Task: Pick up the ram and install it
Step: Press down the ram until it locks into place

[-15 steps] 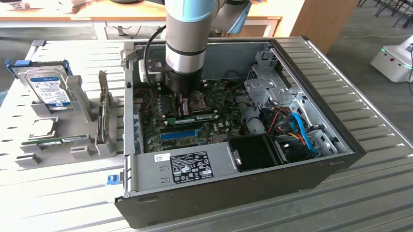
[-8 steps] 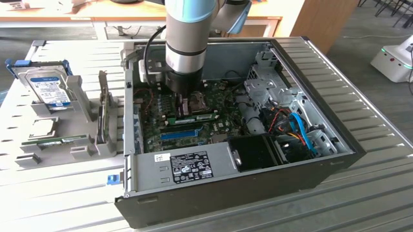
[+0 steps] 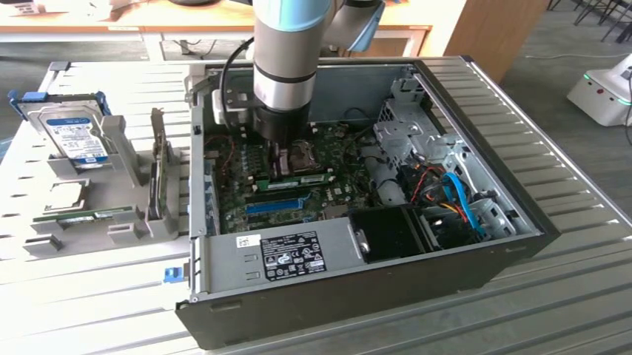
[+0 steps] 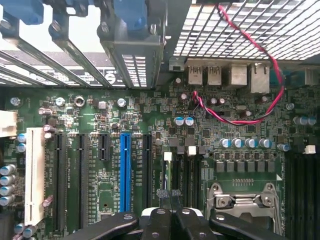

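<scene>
The fingers (image 4: 165, 220) were pressed together, narrow, over the ram (image 4: 173, 176), which stood edge-on in its slot on the green board (image 4: 100, 190), just beside the long blue slot (image 4: 125, 172) and near the metal socket frame (image 4: 245, 200). A red wire (image 4: 260, 55) looped across the board's upper part. The gripper (image 3: 286, 151) sat deep inside the open computer case (image 3: 493, 251). To the exterior view's left, a grey rack (image 3: 123, 159) held a hard drive (image 3: 74, 133). Everything rested on a ribbed pale table (image 3: 573, 296); wooden desks (image 3: 129, 18) stood behind.
</scene>
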Tool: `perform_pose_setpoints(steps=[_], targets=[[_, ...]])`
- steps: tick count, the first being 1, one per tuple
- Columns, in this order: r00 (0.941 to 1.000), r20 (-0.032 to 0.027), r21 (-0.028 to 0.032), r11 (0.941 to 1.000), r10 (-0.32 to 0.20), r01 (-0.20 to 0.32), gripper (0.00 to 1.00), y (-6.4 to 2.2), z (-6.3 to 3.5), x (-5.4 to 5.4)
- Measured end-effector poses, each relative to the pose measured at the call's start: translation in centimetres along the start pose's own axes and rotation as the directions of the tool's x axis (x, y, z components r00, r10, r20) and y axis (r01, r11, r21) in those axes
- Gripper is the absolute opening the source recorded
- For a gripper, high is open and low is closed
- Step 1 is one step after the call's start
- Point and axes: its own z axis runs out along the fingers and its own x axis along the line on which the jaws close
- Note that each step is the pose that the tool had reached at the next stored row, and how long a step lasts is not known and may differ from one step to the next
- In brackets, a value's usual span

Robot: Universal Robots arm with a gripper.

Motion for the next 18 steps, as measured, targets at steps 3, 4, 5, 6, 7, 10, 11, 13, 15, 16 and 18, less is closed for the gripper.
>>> perform_pose_setpoints(steps=[3,4,5,6,7,10,11,13,15,16,18], targets=[[1.0,0.0,0.0,1.0,0.0,0.0,0.11,0.02,-0.44,0.0],[1.0,0.0,0.0,1.0,0.0,0.0,0.11,0.02,-0.6,0.0],[1.0,0.0,0.0,1.0,0.0,0.0,0.11,0.03,-0.77,0.0],[1.0,-0.0001,0.0,1.0,0.0,0.0,0.11,0.04,-0.92,0.0],[1.0,0.0,0.0,1.0,0.0,0.0,0.11,0.04,-1.07,-0.1],[1.0,0.0,0.0,1.0,0.0,0.0,0.11,0.06,-1.55,-0.1],[1.0,-0.0001,-0.0001,1.0,0.0,0.0,0.11,0.06,-1.71,-0.1],[1.0,-0.0001,0.0,1.0,0.0,0.0,0.11,0.08,-2.05,-0.1],[1.0,0.0,0.0,1.0,0.0,0.0,0.11,0.09,-2.35,-0.1],[1.0,0.0,0.0,1.0,0.0,0.0,0.11,0.09,-2.49,-0.1],[1.0,-0.0001,-0.0001,1.0,0.0,0.0,0.11,0.1,-2.8,-0.1]])
